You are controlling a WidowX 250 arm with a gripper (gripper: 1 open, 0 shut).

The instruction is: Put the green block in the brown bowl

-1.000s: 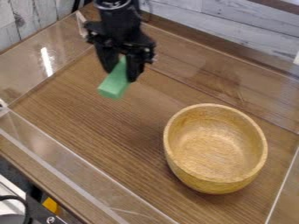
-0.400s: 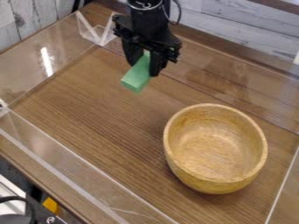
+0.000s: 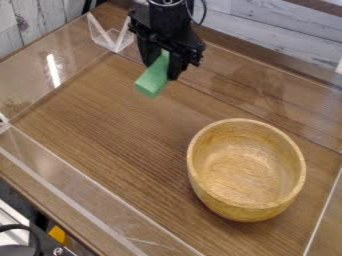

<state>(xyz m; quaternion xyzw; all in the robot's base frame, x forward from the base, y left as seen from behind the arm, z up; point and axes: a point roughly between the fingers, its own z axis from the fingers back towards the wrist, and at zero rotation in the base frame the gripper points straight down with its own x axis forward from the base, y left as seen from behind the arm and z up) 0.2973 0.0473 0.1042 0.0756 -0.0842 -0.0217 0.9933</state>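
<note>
The green block point(image 3: 152, 79) hangs tilted above the wooden table, its upper end pinched between the black fingers of my gripper point(image 3: 166, 60), which is shut on it. Its lower end points down and to the left, clear of the tabletop. The brown bowl point(image 3: 246, 168) sits at the lower right, round, light tan and empty inside. The gripper and block are up and to the left of the bowl, well apart from its rim.
A clear plastic wall point(image 3: 80, 205) runs along the table's front and left edges. A clear triangular stand point(image 3: 110, 35) is behind the gripper at the back. Dark wood tabletop point(image 3: 107, 130) lies between block and bowl.
The gripper carried the green block to the right and slightly back over the last second, then drifted a little left. It stays shut on the block throughout.
</note>
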